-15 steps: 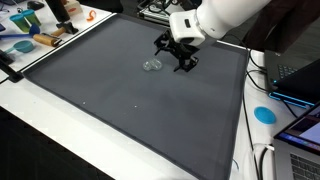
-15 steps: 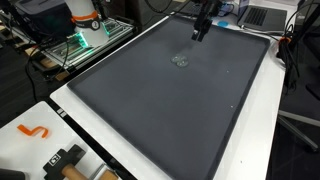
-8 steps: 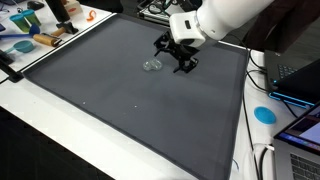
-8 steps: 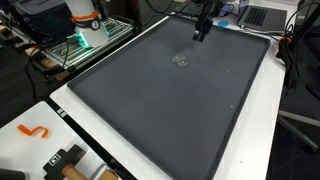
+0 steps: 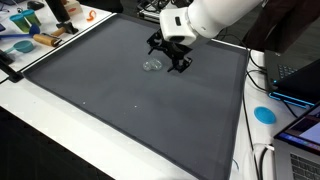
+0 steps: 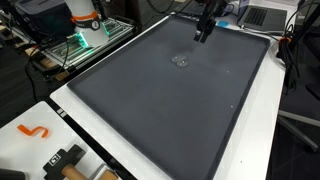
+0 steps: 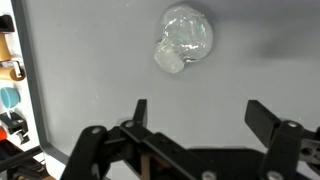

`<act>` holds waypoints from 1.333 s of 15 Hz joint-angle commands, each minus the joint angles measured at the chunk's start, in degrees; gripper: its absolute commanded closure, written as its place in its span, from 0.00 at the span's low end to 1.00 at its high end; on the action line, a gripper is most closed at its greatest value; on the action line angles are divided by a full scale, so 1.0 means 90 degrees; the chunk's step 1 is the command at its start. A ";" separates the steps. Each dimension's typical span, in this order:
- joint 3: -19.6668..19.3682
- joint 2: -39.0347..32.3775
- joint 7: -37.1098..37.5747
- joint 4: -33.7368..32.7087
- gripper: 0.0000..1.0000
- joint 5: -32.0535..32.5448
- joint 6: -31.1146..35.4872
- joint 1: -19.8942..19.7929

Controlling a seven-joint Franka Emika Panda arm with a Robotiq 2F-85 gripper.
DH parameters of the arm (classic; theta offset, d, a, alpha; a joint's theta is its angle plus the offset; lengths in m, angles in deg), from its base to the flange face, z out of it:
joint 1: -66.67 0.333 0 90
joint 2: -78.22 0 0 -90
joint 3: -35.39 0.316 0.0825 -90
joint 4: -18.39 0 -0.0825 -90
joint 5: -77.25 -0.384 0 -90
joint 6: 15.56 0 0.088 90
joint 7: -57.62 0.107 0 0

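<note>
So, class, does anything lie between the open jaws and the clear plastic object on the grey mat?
Nothing visible does. In the wrist view only bare grey mat separates the open jaws from the clear plastic object.

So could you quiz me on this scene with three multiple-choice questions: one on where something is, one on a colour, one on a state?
1. Where does the clear plastic thing lie?
A. on a laptop
B. on the mat
C. on the floor

2. What colour is the mat?
A. red
B. yellow
C. dark grey

3. How do the fingers stand?
A. spread open, empty
B. shut on the plastic thing
C. shut on a cable

Answers:
1 B: the wrist view shows it resting on the mat, apart from the fingers.
2 C: it is dark grey in both exterior views.
3 A: there is a wide gap between them with nothing in it.
</note>
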State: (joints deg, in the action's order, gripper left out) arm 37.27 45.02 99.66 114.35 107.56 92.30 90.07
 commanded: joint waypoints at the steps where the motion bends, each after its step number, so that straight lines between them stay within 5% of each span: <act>1: 0.0015 -0.0203 -0.0390 -0.0351 0.00 -0.0282 -0.0096 -0.0248; 10: -0.0005 -0.0477 -0.1681 -0.0921 0.00 -0.2138 -0.0175 -0.1159; 20: -0.0091 -0.0301 -0.2786 -0.0658 0.00 -0.3875 0.0168 -0.2315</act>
State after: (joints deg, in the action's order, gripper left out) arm 36.26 41.31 77.69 106.81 76.95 92.39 71.64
